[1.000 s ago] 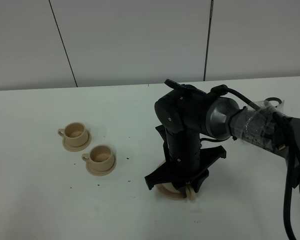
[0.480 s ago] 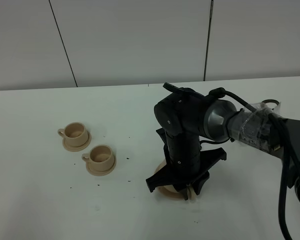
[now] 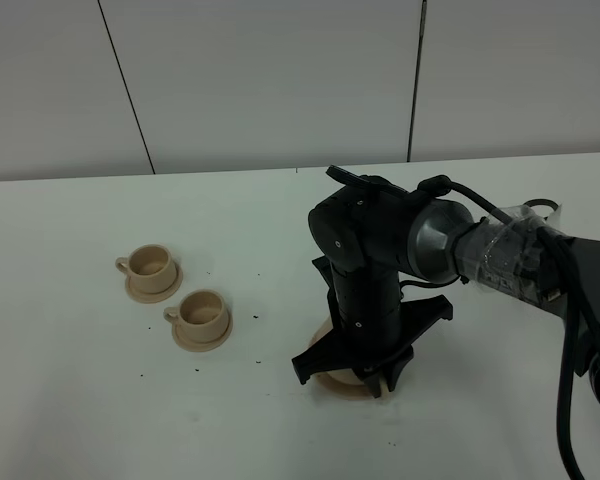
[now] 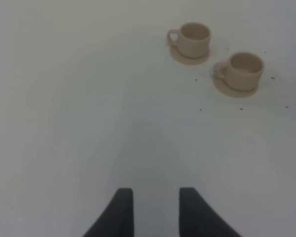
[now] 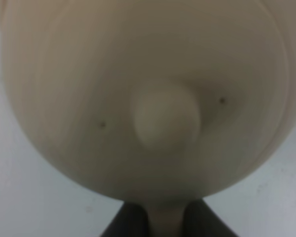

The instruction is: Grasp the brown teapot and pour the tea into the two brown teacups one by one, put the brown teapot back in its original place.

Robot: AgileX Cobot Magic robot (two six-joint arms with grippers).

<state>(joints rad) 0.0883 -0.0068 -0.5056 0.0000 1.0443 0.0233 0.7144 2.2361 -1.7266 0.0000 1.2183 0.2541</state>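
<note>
The right tool [image 5: 166,222] pinches the handle of the brown teapot [image 5: 148,98] — seated on its wide saucer [image 3: 330,384] on the desk [image 3: 100,400], well apart from the two brown teacups [image 3: 202,312] — so a thin grip may let it swing and spill when lifted.

The 2 teacups [image 3: 202,313] stand on the table [image 3: 90,400], left of the teapot [image 5: 153,98].

Even, bright, soft-shadowed light; right wrist close-up blurred, out of focus.
</note>
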